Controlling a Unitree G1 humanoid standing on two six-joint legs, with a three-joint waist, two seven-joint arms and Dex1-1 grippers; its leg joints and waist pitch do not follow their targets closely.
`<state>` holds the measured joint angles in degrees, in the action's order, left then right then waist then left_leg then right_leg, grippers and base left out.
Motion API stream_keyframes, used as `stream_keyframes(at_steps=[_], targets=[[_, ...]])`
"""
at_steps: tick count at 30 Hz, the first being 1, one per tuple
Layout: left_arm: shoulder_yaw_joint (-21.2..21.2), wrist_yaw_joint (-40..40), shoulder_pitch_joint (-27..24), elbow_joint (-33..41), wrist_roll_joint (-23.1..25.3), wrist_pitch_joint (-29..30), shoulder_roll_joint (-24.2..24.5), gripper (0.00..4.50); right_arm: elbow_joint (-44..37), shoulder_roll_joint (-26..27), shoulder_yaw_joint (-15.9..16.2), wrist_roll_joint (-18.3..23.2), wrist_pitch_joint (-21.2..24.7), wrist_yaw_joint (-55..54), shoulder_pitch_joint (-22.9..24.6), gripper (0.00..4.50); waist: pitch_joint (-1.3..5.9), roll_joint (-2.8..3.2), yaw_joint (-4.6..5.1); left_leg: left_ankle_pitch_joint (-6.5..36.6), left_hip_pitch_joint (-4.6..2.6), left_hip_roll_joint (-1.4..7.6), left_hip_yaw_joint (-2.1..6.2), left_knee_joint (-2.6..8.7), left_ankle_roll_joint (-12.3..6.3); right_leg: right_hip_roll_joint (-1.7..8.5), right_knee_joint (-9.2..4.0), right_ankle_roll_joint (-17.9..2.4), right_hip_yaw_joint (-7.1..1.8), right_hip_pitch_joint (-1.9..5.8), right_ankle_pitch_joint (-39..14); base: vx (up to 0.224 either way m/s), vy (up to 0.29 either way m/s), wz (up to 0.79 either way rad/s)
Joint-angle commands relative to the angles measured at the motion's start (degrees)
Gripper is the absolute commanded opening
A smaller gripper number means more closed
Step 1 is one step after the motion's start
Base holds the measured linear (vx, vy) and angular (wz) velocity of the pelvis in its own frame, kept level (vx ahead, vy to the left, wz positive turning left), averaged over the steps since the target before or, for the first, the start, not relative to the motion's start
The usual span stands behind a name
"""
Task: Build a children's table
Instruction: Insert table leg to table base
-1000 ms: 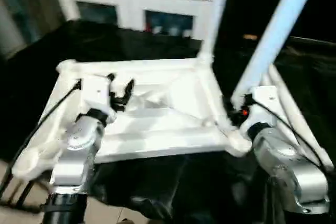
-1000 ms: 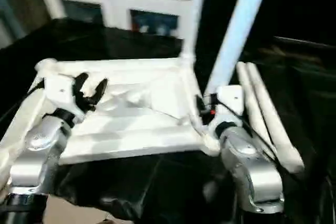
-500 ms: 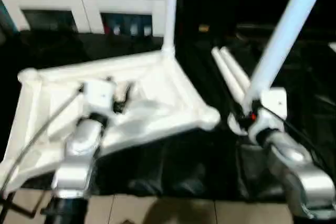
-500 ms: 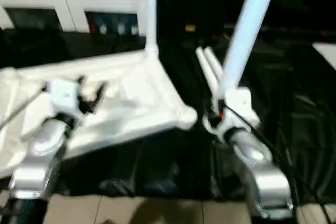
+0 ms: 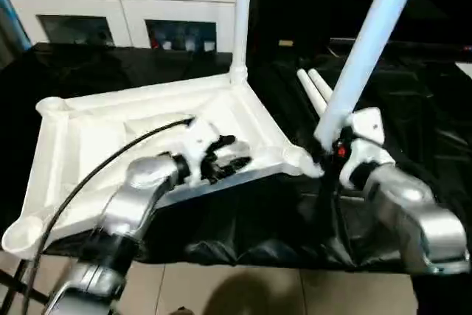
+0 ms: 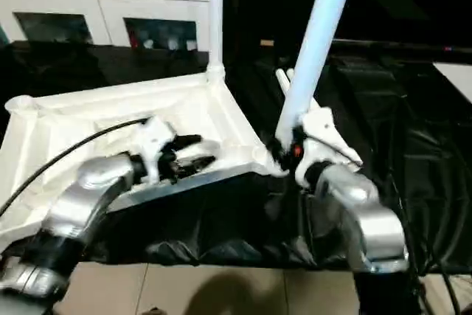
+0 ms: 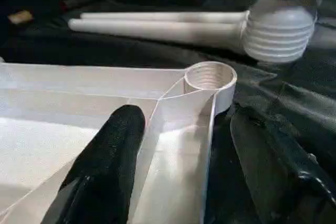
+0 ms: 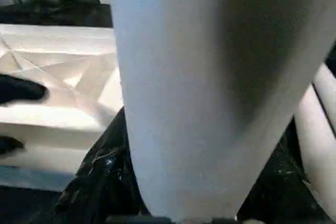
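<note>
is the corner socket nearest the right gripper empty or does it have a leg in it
Empty. The near corner socket shows an open threaded ring with nothing inside. The leg in the right gripper has its ribbed end beside that socket, not in it.

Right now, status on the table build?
Left gripper open over tabletop rim. Right gripper shut on a leg, beside empty corner socket. One leg fitted, two spare.

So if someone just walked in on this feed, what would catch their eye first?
Probably the long white leg slanting up out of the right gripper, its threaded end close beside the empty corner socket of the upturned tabletop. Next, another leg standing upright in the far corner, and the left gripper open over the near rim.
</note>
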<state>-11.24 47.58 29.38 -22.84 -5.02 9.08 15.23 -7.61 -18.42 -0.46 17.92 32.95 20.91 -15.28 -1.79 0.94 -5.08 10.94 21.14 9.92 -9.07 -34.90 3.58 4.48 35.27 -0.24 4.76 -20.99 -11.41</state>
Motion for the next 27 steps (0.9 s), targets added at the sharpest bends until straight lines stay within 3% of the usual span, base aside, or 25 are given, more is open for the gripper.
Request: stream_keyframes(at_steps=[1,4,5,6,8,9,10,11,16,19,22,25,27], targets=[[-1.4,1.1,2.2,-3.5,1.8,1.1,0.0,3.02,0.9,-0.6,-1.1,0.6,-1.2,0.9,-0.7,1.9,3.29,0.1,-0.01,10.3,-0.53,2.92,1.12,4.85,0.86,4.55,-3.79,-10.0,-3.15,2.13,-5.9,0.0,0.0,0.0],[-3.7,2.8,5.6,-10.0,3.9,-0.6,0.1,3.02,3.1,-1.0,-1.0,-0.5,-3.2,1.3,-1.4,1.9,3.68,-0.02,-0.23,5.9,-0.4,2.72,0.85,4.32,-0.91,4.59,-3.2,-11.5,-3.18,2.47,0.7,0.0,0.0,0.0],[-4.1,3.3,6.5,-11.7,4.2,-0.3,-0.1,3.02,3.5,-1.0,-0.9,-0.8,-3.8,1.4,-1.4,1.9,3.76,0.71,-0.28,5.3,-0.4,2.63,0.84,4.19,-1.06,4.57,-3.07,-11.7,-3.19,2.4,1.6,0.0,0.0,0.0],[-4.4,4.1,7.5,-13.8,4.2,0.9,-0.3,2.75,3.9,-1.1,-1.0,-1.1,-4.3,1.5,-1.4,1.9,3.76,0.12,-0.11,5.0,-0.32,2.63,0.73,4.15,-1.6,4.46,-3.05,-12.2,-3.17,2.55,2.7,0.0,0.0,0.0],[-4.7,5.0,8.1,-14.8,4.1,1.9,-0.5,2.68,3.9,-1.1,-1.3,-1.2,-4.3,1.3,-1.2,1.9,3.78,0.21,-0.13,4.4,-0.22,2.59,0.61,3.99,-2.31,4.44,-2.88,-12.8,-3.23,2.6,3.4,0.0,0.0,0.0],[-4.9,6.8,8.4,-15.3,3.5,3.0,-0.6,2.62,3.6,-1.1,-1.8,-1.2,-4.0,0.9,-0.9,1.9,3.69,0.95,-0.18,5.0,-0.35,2.58,0.47,3.95,-2.64,4.4,-3.23,-12.9,-3.29,2.32,2.2,0.0,0.0,0.0],[-4.9,6.8,8.4,-15.3,3.5,3.0,-0.6,2.47,3.6,-1.1,-1.8,-1.2,-4.0,0.9,-0.9,1.9,3.62,0.64,-0.17,5.7,-0.37,2.67,0.44,3.99,-2.82,4.4,-3.2,-13.4,-3.34,2.4,0.9,0.0,0.0,0.0],[-5.0,7.8,8.5,-15.3,3.1,3.9,-0.7,2.31,3.3,-1.1,-2.1,-1.1,-3.8,0.7,-0.6,1.9,3.51,1.21,-0.26,6.6,-0.49,2.82,0.41,4.02,-2.65,4.46,-3.36,-13.6,-3.39,2.21,-0.9,0.0,0.0,0.0],[-5.7,7.0,10.2,-19.5,5.1,1.7,-0.7,1.92,3.2,-1.4,-2.3,-1.4,-4.3,0.6,-0.2,1.9,3.13,1.2,-0.04,10.3,-0.68,2.68,0.35,4.28,-1.75,4.21,-4.19,-12.8,-3.43,2.04,-6.7,0.0,0.0,0.0],[-5.4,6.7,11.1,-21.7,5.5,0.5,-0.9,1.82,3.1,-1.4,-2.3,-1.4,-4.3,0.7,-0.2,1.9,3.1,1.17,-0.04,10.4,-0.66,2.73,0.38,4.37,-1.55,4.25,-4.26,-12.3,-3.51,2.02,-7.9,0.0,0.0,0.0],[-5.1,7.4,11.9,-23.0,5.6,-0.4,-1.0,1.38,3.5,-1.2,-2.1,-1.4,-4.2,0.9,-0.7,1.9,3.19,1.0,-0.08,9.7,-0.65,2.84,0.38,4.38,-1.76,4.25,-4.09,-12.5,-3.54,1.97,-7.0,0.0,0.0,0.0],[-5.3,8.1,12.5,-24.5,5.6,-1.3,-1.0,1.39,4.1,-1.0,-1.7,-1.5,-4.5,1.2,-1.3,1.9,3.25,0.98,-0.13,8.9,-0.58,2.8,0.36,4.31,-2.18,4.28,-3.97,-12.8,-3.55,2.0,-5.7,0.0,0.0,0.0],[-5.2,8.4,12.8,-25.1,5.5,-1.5,-1.1,1.13,4.3,-1.0,-1.7,-1.5,-4.7,1.3,-1.5,1.9,3.21,1.02,-0.15,8.8,-0.57,2.76,0.3,4.3,-2.34,4.3,-4.01,-12.9,-3.55,1.95,-5.8,0.0,0.0,0.0]])
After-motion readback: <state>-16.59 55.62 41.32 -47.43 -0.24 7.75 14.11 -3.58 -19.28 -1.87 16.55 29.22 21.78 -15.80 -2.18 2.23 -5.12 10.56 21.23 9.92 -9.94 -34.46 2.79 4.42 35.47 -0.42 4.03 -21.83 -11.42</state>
